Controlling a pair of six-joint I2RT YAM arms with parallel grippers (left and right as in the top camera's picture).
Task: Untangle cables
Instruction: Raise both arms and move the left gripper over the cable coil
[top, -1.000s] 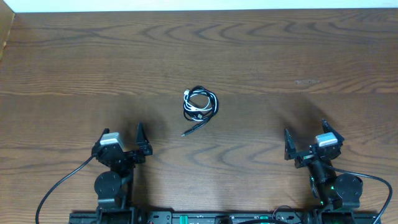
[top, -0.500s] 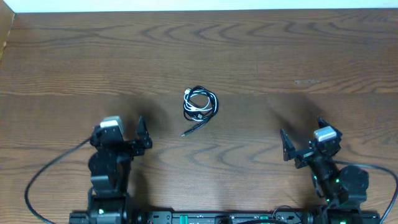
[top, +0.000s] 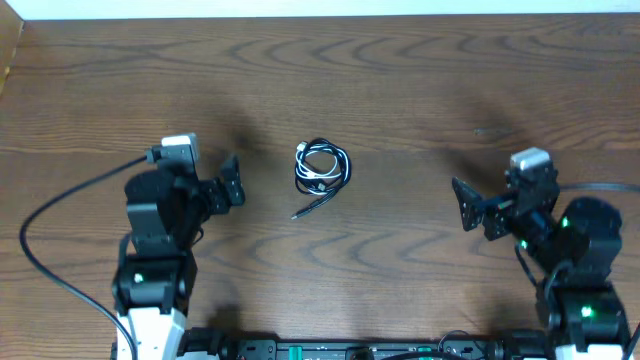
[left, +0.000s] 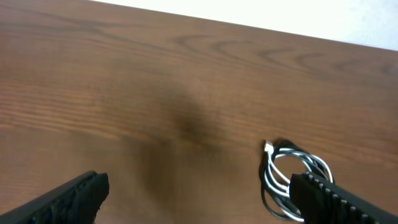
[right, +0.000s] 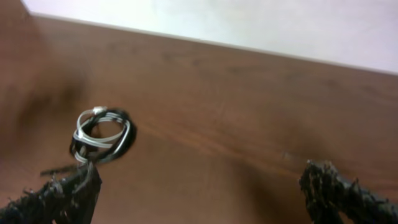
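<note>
Two cables (top: 321, 168) lie coiled together on the table (top: 450, 80).

A dark brown wood-grain surface (top: 430, 90) fills the overhead view. A pale white strip (top: 330, 7) runs along its far edge.

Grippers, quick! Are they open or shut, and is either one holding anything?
Left gripper: open, holding nothing.
Right gripper: open, holding nothing.
</note>
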